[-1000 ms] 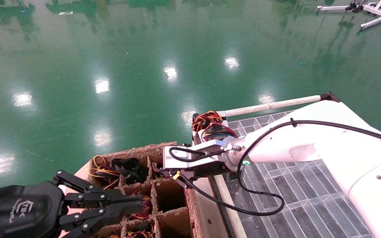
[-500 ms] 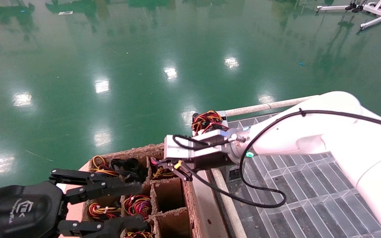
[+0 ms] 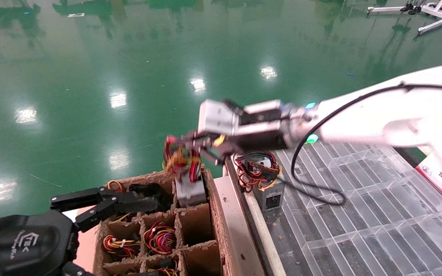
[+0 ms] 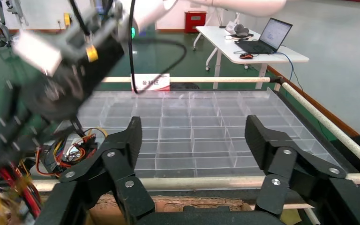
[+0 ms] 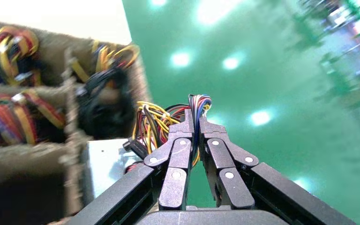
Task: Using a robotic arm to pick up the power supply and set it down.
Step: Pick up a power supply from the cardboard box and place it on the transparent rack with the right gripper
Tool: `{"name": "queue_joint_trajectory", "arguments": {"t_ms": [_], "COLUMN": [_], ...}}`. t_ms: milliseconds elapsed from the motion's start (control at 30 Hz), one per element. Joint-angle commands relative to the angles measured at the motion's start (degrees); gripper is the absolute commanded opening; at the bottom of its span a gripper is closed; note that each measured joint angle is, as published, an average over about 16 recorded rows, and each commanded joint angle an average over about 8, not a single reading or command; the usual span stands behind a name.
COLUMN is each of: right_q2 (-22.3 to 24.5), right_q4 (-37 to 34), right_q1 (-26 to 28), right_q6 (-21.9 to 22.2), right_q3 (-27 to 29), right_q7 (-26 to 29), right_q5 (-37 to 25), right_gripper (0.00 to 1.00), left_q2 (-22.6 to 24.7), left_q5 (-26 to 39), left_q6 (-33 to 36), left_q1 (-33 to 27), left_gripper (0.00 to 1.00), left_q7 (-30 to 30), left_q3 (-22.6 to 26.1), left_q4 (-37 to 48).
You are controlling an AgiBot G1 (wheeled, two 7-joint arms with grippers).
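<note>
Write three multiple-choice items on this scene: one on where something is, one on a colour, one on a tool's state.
1. Where does the second power supply lie?
A. on the clear divided tray
B. on the floor
C. in the left tool

2. What colour is the floor?
A. grey
B. green
C. white

3. What is the state of the right tool?
A. open and empty
B. shut on a laptop
C. shut on the wires of a power supply

Key: 1 A, the head view shows it at the far left corner of the tray, beside the cardboard box. 2 B, glossy green with light reflections. 3 C, the right wrist view shows the fingers closed on the wire bunch, with the grey box hanging over the cardboard cell. The left tool hovers open nearby.
</note>
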Motion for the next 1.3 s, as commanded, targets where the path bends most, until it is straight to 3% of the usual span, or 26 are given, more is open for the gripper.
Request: {"name": "queue_joint_trajectory", "arguments": {"t_ms": [33,733,1300], "right_q2": [1.07,19.31,31.88], "right_q4": [1.35,12.38,10.00], "right_q1": [0.63,6.58,10.24], "right_q6": [0.17,0.40,-7.66], "right_q3": [0.87,7.03,9.64], "right_q7": [-0.25,3.14,1.17], "right_q5": [0.90,4.19,6.11], "right_gripper": [0.00,0.00,0.00], "left_q2": [0.00,-0.01,-0.01], "left_q5": [0.00,-0.01,-0.02], "left_q6": [0.00,-0.01,-0.01], "left_q1": [0.00,-0.01,-0.01], "left_gripper": [1.00,1.00,1.00], "left_q7": [0.00,0.01,0.02], "left_q3": [0.00,0.02,0.04], "left_q4": [0.00,0.00,0.00]}}
